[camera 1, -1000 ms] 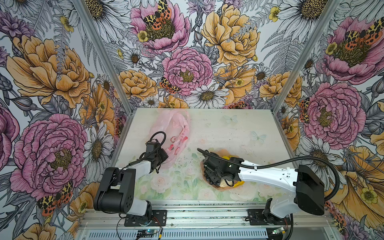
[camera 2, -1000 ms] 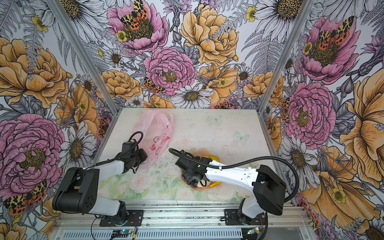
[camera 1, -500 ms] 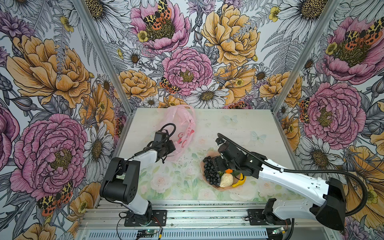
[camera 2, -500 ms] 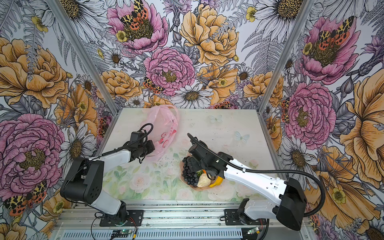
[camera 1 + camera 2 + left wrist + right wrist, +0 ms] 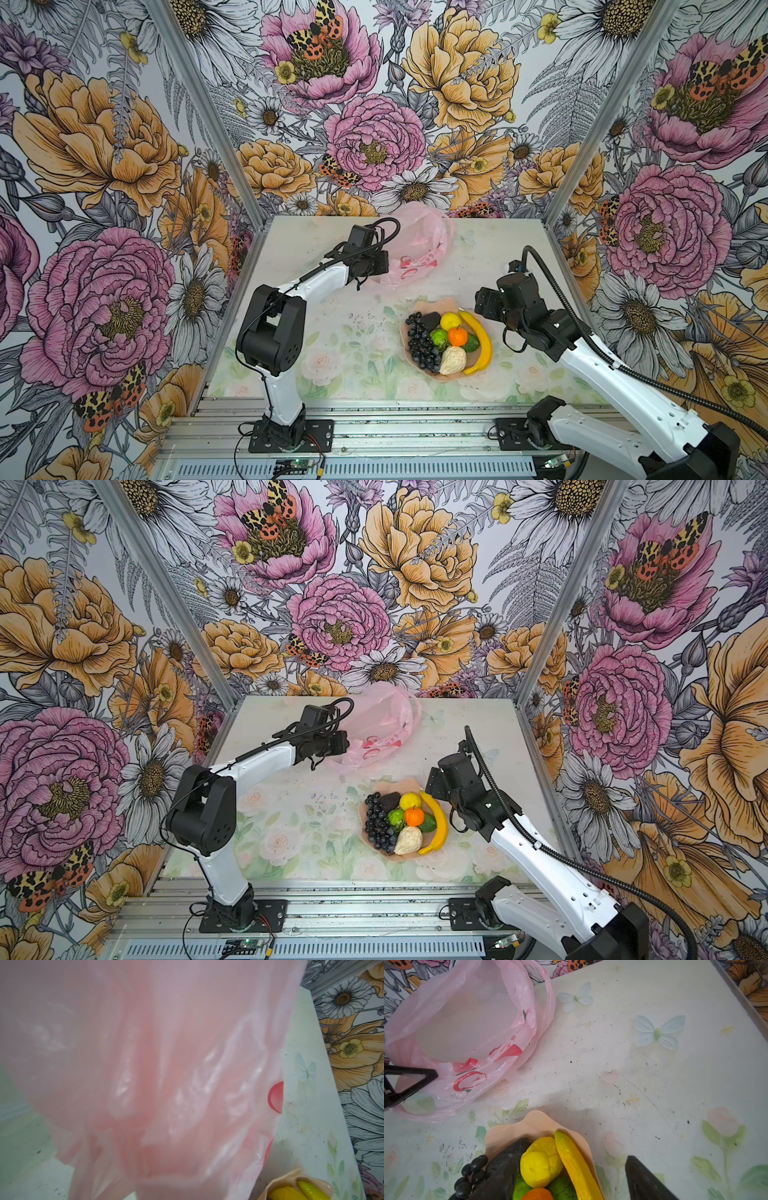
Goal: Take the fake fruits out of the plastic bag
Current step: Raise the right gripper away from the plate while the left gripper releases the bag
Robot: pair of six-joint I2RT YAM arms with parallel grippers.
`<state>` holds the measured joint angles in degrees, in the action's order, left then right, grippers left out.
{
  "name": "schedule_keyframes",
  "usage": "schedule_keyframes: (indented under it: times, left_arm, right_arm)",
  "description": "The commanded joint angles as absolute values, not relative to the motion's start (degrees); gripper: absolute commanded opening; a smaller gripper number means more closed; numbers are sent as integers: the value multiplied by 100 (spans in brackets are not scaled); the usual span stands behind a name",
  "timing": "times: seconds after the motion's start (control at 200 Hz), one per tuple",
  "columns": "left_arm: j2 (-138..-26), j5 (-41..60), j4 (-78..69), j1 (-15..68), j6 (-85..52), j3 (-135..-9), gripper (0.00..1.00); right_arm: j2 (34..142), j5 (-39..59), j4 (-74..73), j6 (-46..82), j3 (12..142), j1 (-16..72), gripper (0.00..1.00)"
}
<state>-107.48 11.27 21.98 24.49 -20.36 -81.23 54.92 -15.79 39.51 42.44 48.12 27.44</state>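
Right arm has backed off the plate [image 5: 432, 300] toward the right side and its jaws have spread. Left arm has hauled the plastic bag [image 5: 419, 245] up and toward centre-back. Right gripper [image 5: 484, 301] hangs just beside the plate's far rim, fingers [image 5: 643, 1178] wide apart, holding nothing. Left gripper [image 5: 380, 267] is clamped on the bag's near edge, with film draped across the left wrist view. Bag mouth gapes and only pink film shows inside. Plate holds the fake fruits [image 5: 440, 338], packed touching: grape bunch [image 5: 419, 343], avocado-like piece [image 5: 431, 320], lemon [image 5: 451, 321], banana [image 5: 481, 343], tangerine [image 5: 457, 336], dark green piece [image 5: 471, 344], lime, cream wrinkled piece. Bag and plate sit apart on the table [image 5: 490, 249].
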Motion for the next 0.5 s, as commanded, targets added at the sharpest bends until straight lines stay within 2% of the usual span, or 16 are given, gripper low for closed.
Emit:
schedule_keyframes:
  times: [0.0,0.115,0.26,0.34,0.49]
  left_arm:
    - [-11238,1635,2994,2580,-1319,-8921,0]
    - [-11897,2030,3709,2605,-896,-9960,0]
    - [-12585,2017,4403,2567,-497,-11029,1]
    - [-12920,1806,4706,2515,-400,-11531,5]
    - [-13461,1214,5206,2459,-330,-12392,22]
  right_arm:
    - [5182,-1282,3878,4872,4530,2419,88]
    - [4967,-1188,3857,5133,4221,2206,92]
    - [4778,-1079,3815,5424,3936,2137,94]
    - [4725,-1016,3801,5553,3814,2134,94]
    - [4662,-866,3788,5824,3645,2127,94]
